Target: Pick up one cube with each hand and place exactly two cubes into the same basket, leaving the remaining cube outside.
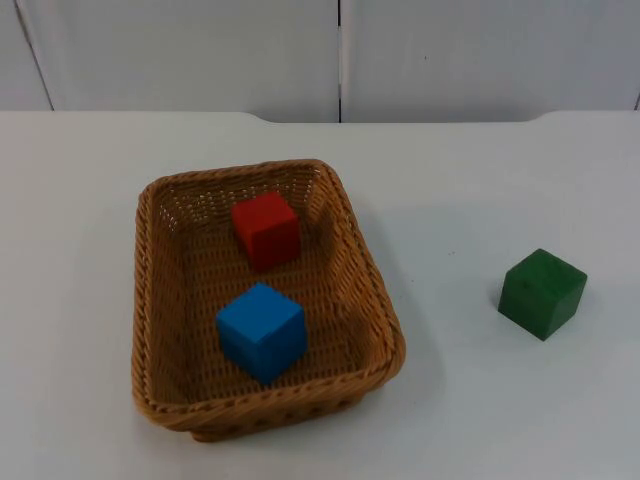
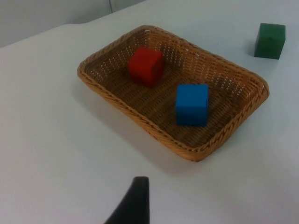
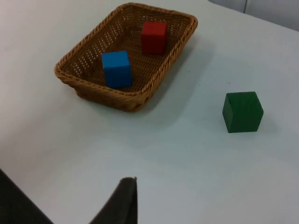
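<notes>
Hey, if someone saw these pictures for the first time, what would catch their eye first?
A brown wicker basket on the white table holds a red cube at its far end and a blue cube nearer the camera. A green cube sits alone on the table to the basket's right.

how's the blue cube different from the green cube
The blue cube lies inside the wicker basket, beside the red cube; the green cube sits on the bare table, apart from the basket. One is blue, the other dark green. Both look like plain blocks of similar size, neither held.
</notes>
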Motion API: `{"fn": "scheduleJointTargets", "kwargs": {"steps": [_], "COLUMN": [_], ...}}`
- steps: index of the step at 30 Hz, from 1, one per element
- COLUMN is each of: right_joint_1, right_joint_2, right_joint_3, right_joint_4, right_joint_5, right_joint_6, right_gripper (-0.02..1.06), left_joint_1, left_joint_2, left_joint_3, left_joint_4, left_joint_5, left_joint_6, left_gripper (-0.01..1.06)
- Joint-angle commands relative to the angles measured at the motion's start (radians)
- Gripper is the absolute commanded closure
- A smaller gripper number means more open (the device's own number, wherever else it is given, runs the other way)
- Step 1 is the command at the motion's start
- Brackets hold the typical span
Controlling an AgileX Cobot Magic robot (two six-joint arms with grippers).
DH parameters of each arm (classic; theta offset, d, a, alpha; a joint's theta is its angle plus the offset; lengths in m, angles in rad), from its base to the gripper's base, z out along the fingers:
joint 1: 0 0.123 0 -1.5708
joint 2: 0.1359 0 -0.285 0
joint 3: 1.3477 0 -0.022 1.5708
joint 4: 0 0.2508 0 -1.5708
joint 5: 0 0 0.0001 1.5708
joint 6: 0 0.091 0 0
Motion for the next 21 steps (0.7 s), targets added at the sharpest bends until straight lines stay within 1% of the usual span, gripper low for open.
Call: {"fn": "scheduleJointTargets", "kwargs": {"steps": [1,4,6,21], "right_joint_1": [-0.003,-0.003,-0.003,-0.003], "right_joint_2": [-0.004,-0.004,-0.004,-0.004], "right_joint_3": [0.007,0.007,0.007,0.007], "right_joint_4": [-0.005,-0.005,-0.005,-0.005], "right_joint_5": [-0.003,-0.003,-0.003,-0.003], "right_joint_6": [0.000,0.000,0.000,0.000], "right_gripper": [-0.01,-0.01,-0.01,-0.01], "left_joint_1": [-0.002,-0.002,-0.002,-0.002], "left_joint_2": [-0.004,-0.004,-0.004,-0.004], "left_joint_3": [0.005,0.005,0.005,0.005], "left_joint_4": [-0.006,-0.006,-0.006,-0.006], "left_joint_5": [-0.011,-0.011,-0.011,-0.011], "left_joint_6": [-0.006,-0.006,-0.006,-0.006], "left_gripper": [0.10,0.08,0.01,0.00]}}
